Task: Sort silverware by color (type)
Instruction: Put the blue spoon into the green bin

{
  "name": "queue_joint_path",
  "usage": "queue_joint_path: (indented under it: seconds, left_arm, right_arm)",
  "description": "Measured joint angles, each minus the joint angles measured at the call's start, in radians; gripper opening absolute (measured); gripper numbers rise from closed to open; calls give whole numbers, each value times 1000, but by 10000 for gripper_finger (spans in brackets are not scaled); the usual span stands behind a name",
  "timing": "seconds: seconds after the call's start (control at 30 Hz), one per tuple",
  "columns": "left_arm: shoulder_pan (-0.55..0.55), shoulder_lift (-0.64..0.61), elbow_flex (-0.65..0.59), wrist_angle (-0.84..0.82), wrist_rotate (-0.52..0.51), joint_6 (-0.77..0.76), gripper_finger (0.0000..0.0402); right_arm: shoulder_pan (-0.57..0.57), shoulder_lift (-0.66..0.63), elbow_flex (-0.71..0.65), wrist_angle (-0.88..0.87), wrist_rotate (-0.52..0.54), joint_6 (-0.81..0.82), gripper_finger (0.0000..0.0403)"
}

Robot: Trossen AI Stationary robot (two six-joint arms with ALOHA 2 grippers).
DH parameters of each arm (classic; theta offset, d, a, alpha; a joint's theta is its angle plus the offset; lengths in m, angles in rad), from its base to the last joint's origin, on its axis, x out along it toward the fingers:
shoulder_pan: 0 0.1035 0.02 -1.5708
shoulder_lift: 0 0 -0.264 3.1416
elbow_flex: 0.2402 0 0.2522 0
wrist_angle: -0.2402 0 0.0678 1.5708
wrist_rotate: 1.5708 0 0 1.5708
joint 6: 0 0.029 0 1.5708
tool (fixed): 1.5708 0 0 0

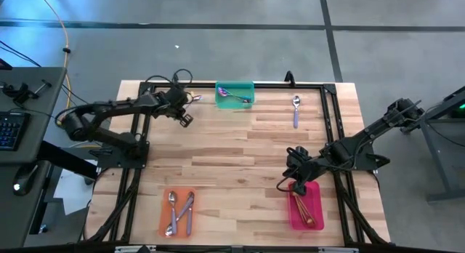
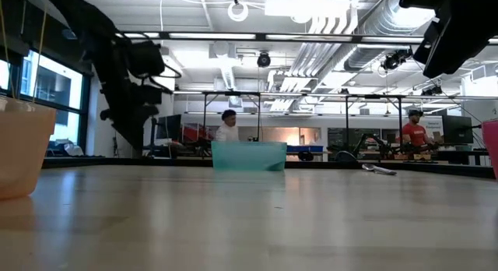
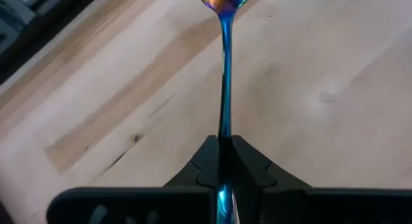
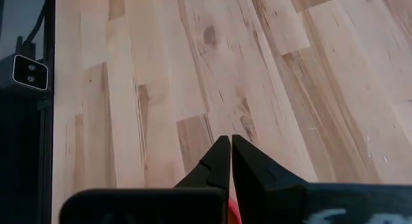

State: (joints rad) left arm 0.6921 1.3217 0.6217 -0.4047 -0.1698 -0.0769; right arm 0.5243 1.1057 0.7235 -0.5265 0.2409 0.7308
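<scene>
- The tabletop (image 1: 240,147) is bare wood across its whole middle, with everything on it kept near the edges.
- The left arm reaches in over the far-left part; the right arm comes in across the right edge toward the near-right corner.
- Three trays sit at the rims: the green tray (image 1: 235,94) at the far edge, the orange tray (image 1: 179,212) at the near edge left of centre, the pink tray (image 1: 306,207) by the near-right corner.
- The left gripper (image 1: 190,102) hangs just left of the green tray, its fingers clamped on the stem of an iridescent spoon (image 3: 224,69); only the left wrist view shows this grip clearly.
- The right gripper (image 1: 293,177) is at the pink tray's far end, and the right wrist view shows its fingers (image 4: 219,161) pressed together.
- A lavender-handled spoon (image 1: 296,110) lies alone near the far-right corner.
- Silver spoons lie in the orange tray, gold ones in the pink, iridescent ones in the green.
</scene>
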Motion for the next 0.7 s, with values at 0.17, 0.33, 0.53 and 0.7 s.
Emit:
queue_joint_path:
  seconds: [0.17,0.33,0.53,0.7]
  left_arm:
    - [-26,-64,80,-21,15,-11,1]
    - [-64,-17,246,-7,35,57,3]
    - [-86,142,475,-10,53,191,3]
    - [-97,336,653,-10,84,291,2]
  right_arm:
    - [0,0,0,0,0,-26,0]
    - [0,0,0,0,28,-35,0]
    - [0,0,0,0,40,-34,0]
    - [0,0,0,0,40,-36,0]
